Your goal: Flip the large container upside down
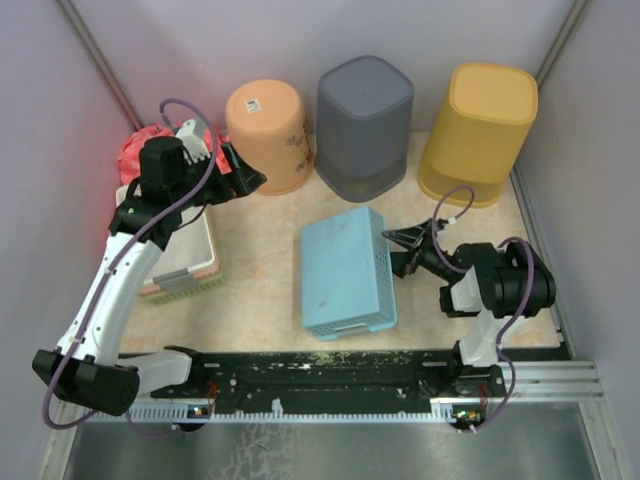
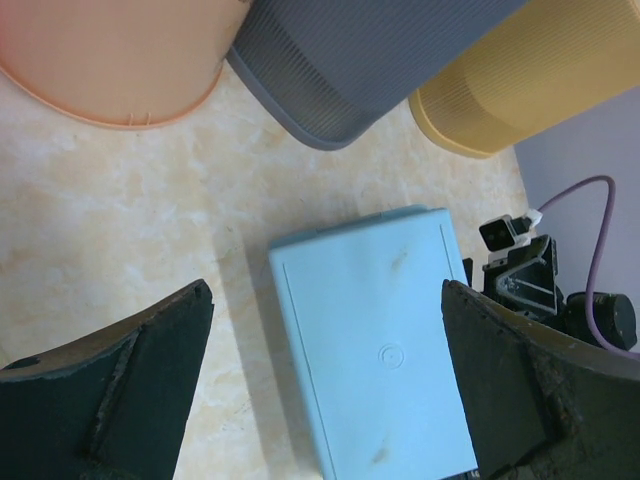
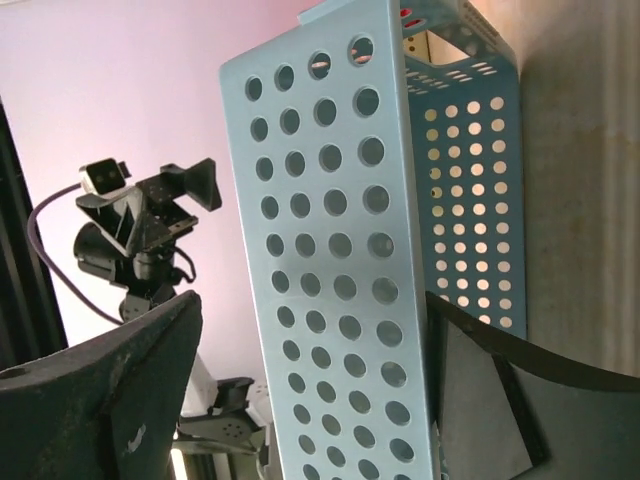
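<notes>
The large container (image 1: 345, 275) is a light blue perforated basket lying in the middle of the table, its solid bottom face turned up. My right gripper (image 1: 402, 250) sits at its right side wall and is open. In the right wrist view that perforated wall (image 3: 330, 250) runs between the spread fingers of the right gripper (image 3: 310, 390), with a clear gap to the left finger (image 3: 110, 400). My left gripper (image 1: 245, 175) hovers open at the back left, holding nothing. The left wrist view looks down between the fingers of the left gripper (image 2: 325, 380) at the blue bottom (image 2: 375, 360).
Three inverted bins stand along the back wall: orange (image 1: 268, 135), grey (image 1: 363, 125) and yellow (image 1: 480, 130). A white and pink basket (image 1: 185, 255) sits at the left under the left arm, a red thing (image 1: 140, 150) behind it. The black rail (image 1: 330, 375) runs along the near edge.
</notes>
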